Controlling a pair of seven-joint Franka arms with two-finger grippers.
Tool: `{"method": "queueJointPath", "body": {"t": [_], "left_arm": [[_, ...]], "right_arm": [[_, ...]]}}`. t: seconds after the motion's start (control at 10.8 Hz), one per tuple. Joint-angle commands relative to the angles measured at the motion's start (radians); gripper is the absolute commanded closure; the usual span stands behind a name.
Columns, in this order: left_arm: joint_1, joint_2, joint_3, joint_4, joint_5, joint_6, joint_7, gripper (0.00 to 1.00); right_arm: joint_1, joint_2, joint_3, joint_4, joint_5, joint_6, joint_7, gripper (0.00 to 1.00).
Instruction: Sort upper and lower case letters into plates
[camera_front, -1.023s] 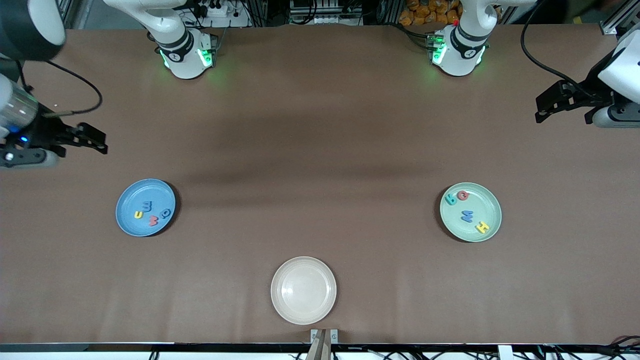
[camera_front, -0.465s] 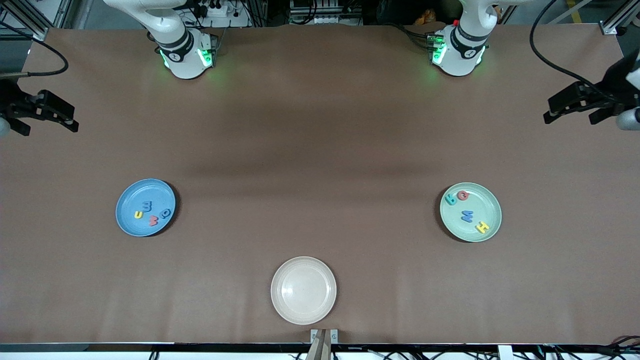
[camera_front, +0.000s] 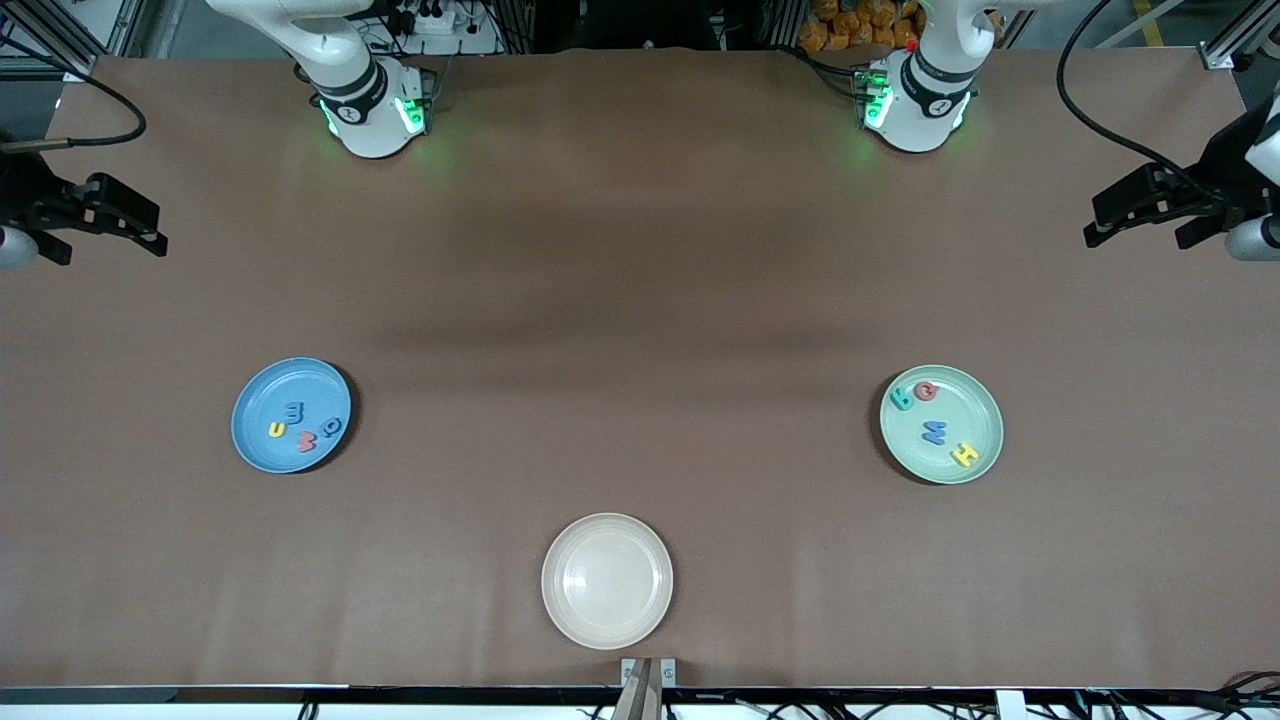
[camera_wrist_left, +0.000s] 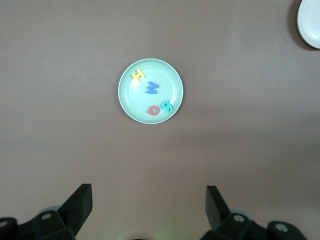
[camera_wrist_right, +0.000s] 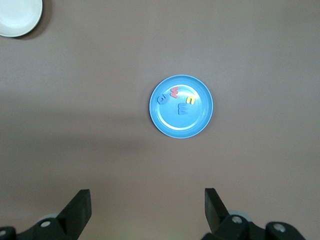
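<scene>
The blue plate (camera_front: 262, 396) lies toward the right arm's end of the table and holds several small letters (camera_front: 307, 441). The mint green plate (camera_front: 978, 414) lies toward the left arm's end with several letters (camera_front: 933, 432) in it. My right gripper (camera_front: 108, 250) hangs open and empty high over its end of the table; its wrist view looks down on the blue plate (camera_wrist_right: 186, 126) past the right gripper (camera_wrist_right: 147, 202). My left gripper (camera_front: 1135, 240) hangs open and empty over the other end, with the green plate (camera_wrist_left: 173, 84) below the left gripper (camera_wrist_left: 149, 200).
A cream-beige round plate (camera_front: 607, 580) with nothing in it sits at the table's middle, nearest the front camera. It shows at the edge of both wrist views, as the cream plate (camera_wrist_left: 311, 25) and the cream plate (camera_wrist_right: 17, 15). Both arm bases stand along the farthest table edge.
The right gripper has risen a little over the last second; the left gripper has barely moved. Plates and letters have not moved.
</scene>
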Motion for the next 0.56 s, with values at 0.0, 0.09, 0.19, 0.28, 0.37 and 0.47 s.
{"method": "queueJointPath", "body": {"t": [0.0, 0.09, 0.19, 0.28, 0.37, 0.47], "left_arm": [[0.002, -0.038, -0.020, -0.072, 0.032, 0.057, -0.012, 0.00], [-0.001, -0.040, -0.032, -0.079, 0.032, 0.065, -0.015, 0.00], [0.000, -0.041, -0.057, -0.086, 0.057, 0.067, -0.018, 0.00], [0.000, -0.047, -0.076, -0.090, 0.105, 0.065, -0.025, 0.00], [0.000, -0.049, -0.080, -0.090, 0.105, 0.065, -0.031, 0.00], [0.002, -0.050, -0.080, -0.089, 0.101, 0.065, -0.030, 0.00]], "right_arm": [[0.002, 0.010, -0.004, 0.026, 0.015, -0.044, 0.002, 0.00], [0.002, 0.008, -0.004, 0.026, 0.013, -0.047, 0.000, 0.00], [0.002, 0.008, -0.004, 0.026, 0.013, -0.047, 0.000, 0.00], [0.002, 0.008, -0.004, 0.026, 0.015, -0.047, -0.001, 0.00], [0.002, 0.008, -0.004, 0.026, 0.015, -0.047, -0.001, 0.00], [0.002, 0.008, -0.004, 0.026, 0.015, -0.047, -0.001, 0.00]]}}
